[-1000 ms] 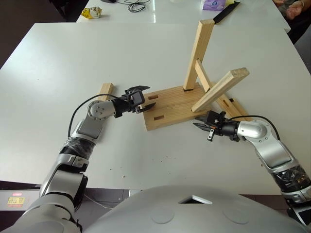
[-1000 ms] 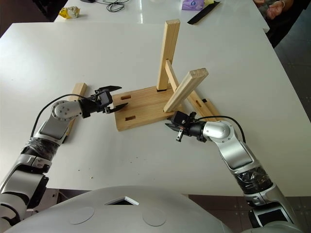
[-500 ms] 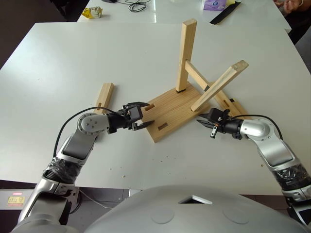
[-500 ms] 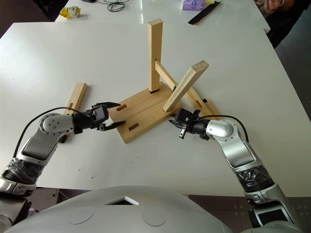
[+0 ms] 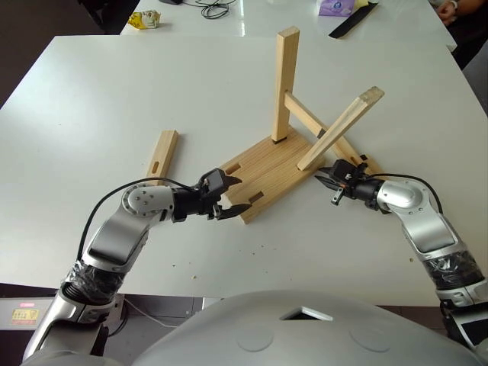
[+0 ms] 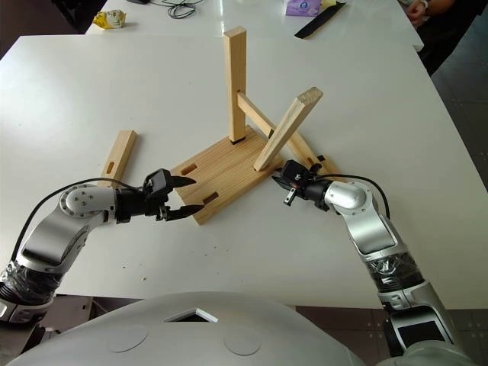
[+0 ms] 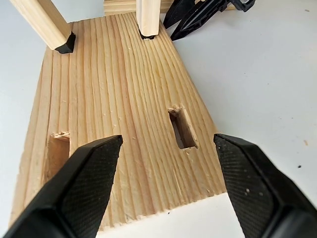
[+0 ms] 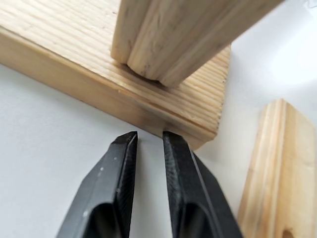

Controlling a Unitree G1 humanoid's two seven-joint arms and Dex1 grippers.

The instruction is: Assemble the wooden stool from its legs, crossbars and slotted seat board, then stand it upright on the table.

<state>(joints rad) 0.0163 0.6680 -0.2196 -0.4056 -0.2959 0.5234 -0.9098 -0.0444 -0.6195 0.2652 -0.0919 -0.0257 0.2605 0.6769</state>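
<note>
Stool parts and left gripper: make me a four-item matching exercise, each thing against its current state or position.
1 far leg
2 right-side leg
3 leftmost leg
4 left gripper

A lies flat, apart from the seat board
B open, at the board's empty-slot end
C stands straight up in the board
D leans at a slant

Pairs: 1-C, 2-D, 3-A, 4-B

No writing can be read; red digits on a small display (image 5: 23, 313) are too small to tell
</note>
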